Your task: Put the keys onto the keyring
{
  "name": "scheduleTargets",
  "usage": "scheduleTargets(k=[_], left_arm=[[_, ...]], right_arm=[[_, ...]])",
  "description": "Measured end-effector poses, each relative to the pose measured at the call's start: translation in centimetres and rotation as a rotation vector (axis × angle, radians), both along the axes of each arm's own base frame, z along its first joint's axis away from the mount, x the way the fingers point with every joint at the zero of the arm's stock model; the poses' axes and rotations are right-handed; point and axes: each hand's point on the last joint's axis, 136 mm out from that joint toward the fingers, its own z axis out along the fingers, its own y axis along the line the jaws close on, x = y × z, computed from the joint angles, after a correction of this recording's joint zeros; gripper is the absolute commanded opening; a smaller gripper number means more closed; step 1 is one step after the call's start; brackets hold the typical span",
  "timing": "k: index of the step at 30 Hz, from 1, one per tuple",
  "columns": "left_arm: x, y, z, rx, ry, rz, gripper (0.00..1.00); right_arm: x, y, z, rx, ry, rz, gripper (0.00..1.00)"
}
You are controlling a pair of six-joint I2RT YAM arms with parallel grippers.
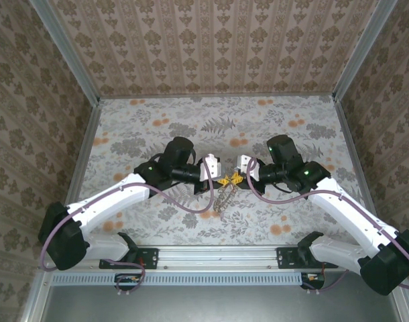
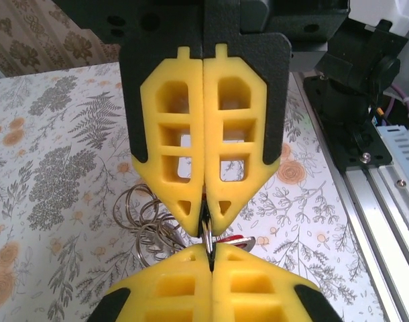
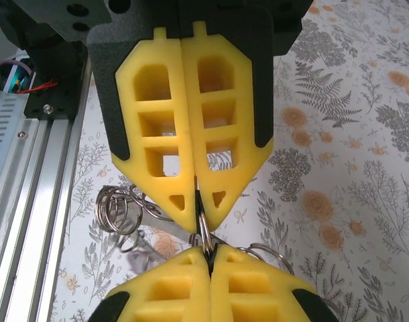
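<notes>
Tip to tip over the table, the left gripper and right gripper both pinch the keyring, its coils at nine o'clock of the left tips and the red-headed key at four o'clock.

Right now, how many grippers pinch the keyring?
2. The left gripper on the left, the right gripper on the right, tip to tip, both shut on the keyring.

Table surface: covered in a grey fern-and-flower print on white, with orange blossoms scattered across it. Back wall, left wall and right wall: beige damask-pattern paper. Aluminium left post and right post stand at the rear corners. Aluminium rail runs along the near edge, with a slotted grey duct just on its near side.
</notes>
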Motion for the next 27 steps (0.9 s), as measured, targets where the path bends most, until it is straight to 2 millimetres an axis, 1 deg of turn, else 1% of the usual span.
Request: scheduleTargets(k=[1, 3, 9, 14, 17, 22, 25, 27], left_arm=[[0.0, 0.0, 0.0, 0.003, 0.002, 0.000, 0.00], [0.0, 0.0, 0.0, 0.003, 0.004, -0.001, 0.00], [0.2, -0.3, 0.4, -0.066, 0.035, -0.006, 0.00], [-0.1, -0.4, 0.8, -0.112, 0.054, -0.029, 0.00], [-0.1, -0.3, 1.1, -0.137, 0.052, -0.035, 0.00], [-0.3, -0.3, 1.6, -0.168, 0.040, -0.043, 0.00], [-0.3, -0.3, 1.8, -0.179, 0.034, -0.044, 0.00], [-0.3, -0.3, 1.9, -0.184, 0.033, -0.041, 0.00]], right_arm=[[0.0, 0.0, 0.0, -0.001, 0.001, 0.000, 0.03], [0.0, 0.0, 0.0, -0.001, -0.001, 0.001, 0.12], [0.1, -0.4, 0.3, 0.017, -0.022, -0.015, 0.14], [0.0, -0.6, 0.8, 0.039, -0.036, -0.029, 0.20], [0.1, -0.8, 1.1, 0.048, -0.045, -0.037, 0.22], [0.3, -1.0, 1.2, 0.051, -0.046, -0.046, 0.22], [0.2, -1.0, 1.2, 0.054, -0.045, -0.046, 0.14], [0.1, -0.9, 1.3, 0.059, -0.039, -0.042, 0.14]])
